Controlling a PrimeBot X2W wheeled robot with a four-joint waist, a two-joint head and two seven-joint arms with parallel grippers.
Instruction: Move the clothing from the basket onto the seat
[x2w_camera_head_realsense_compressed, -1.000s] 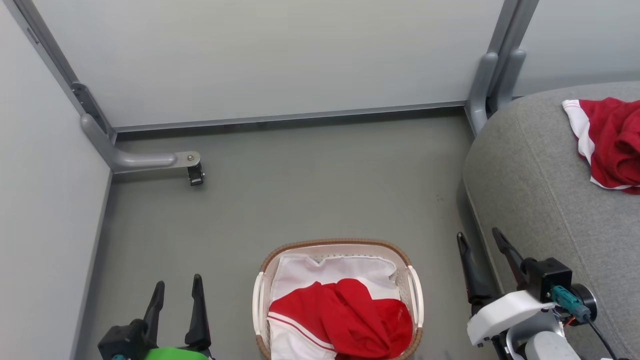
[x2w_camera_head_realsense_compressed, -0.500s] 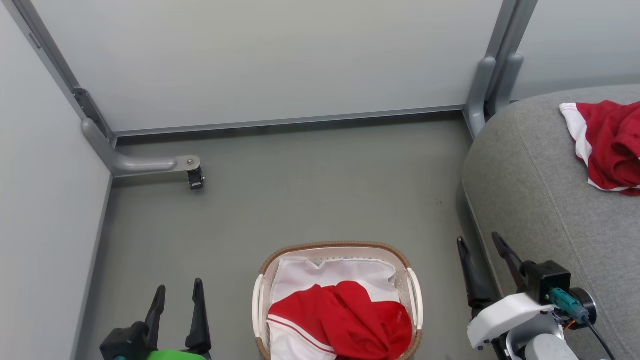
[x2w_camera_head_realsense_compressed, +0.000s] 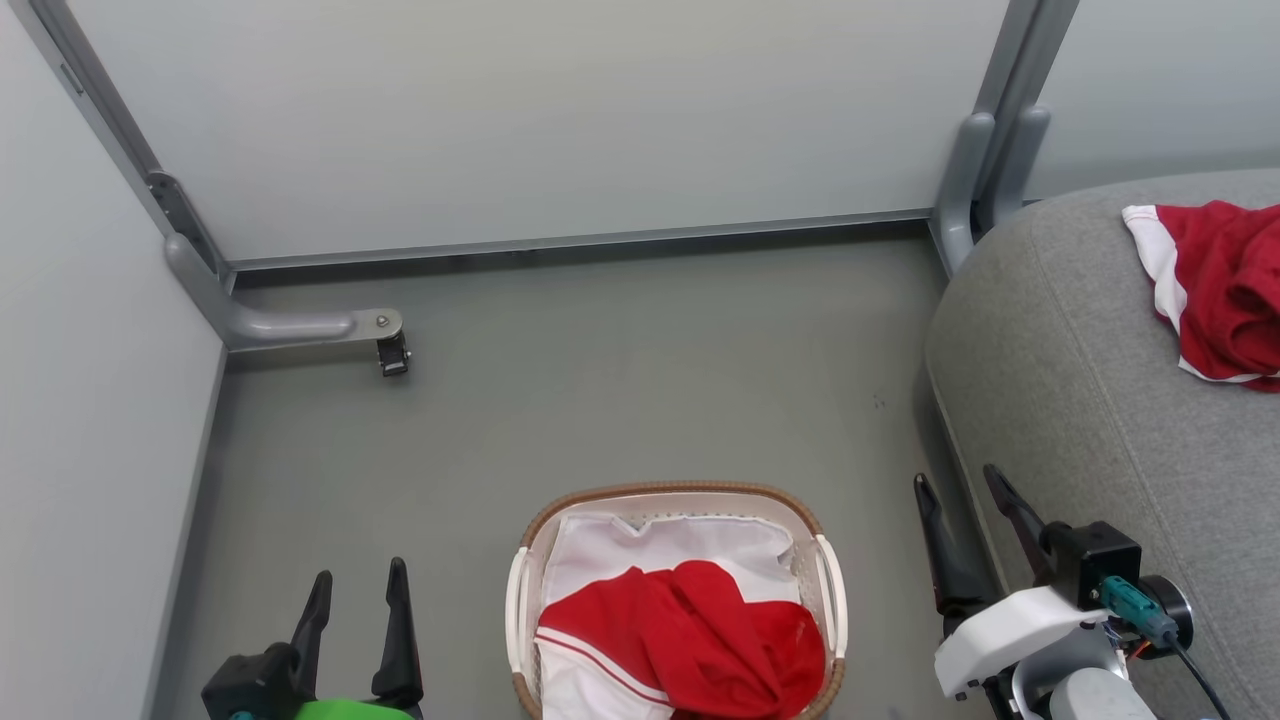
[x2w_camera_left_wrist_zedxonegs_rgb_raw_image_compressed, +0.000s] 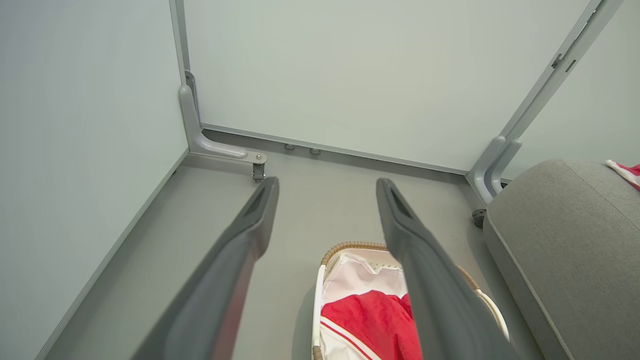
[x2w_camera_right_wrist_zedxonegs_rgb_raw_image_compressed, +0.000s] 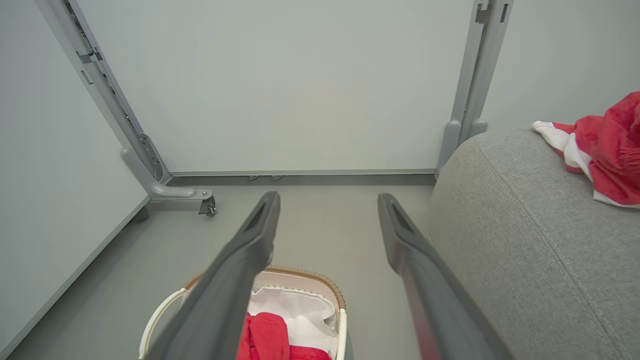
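Bright, even diffuse light, shadows faint and soft; head view sharp throughout; wrist views wide-angle, straight lines leaning at edges, close fingers (x2w_camera_left_wrist_zedxonegs_rgb_raw_image_compressed: 225, 280) blurred

Red clothing (x2w_camera_head_realsense_compressed: 700, 630) lies crumpled in the basket (x2w_camera_head_realsense_compressed: 670, 489); another garment (x2w_camera_head_realsense_compressed: 1230, 290) rests on the grey seat (x2w_camera_head_realsense_compressed: 1080, 420).

Left tool (x2w_camera_head_realsense_compressed: 355, 590) low, fingers spread; right tool (x2w_camera_head_realsense_compressed: 958, 490) likewise, empty.

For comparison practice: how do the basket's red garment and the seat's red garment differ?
The basket garment lies on a white sheet; the seat garment lies on grey fabric. The basket garment is ringed by a rim; the seat garment lies open. Both are crumpled red, white-trimmed.
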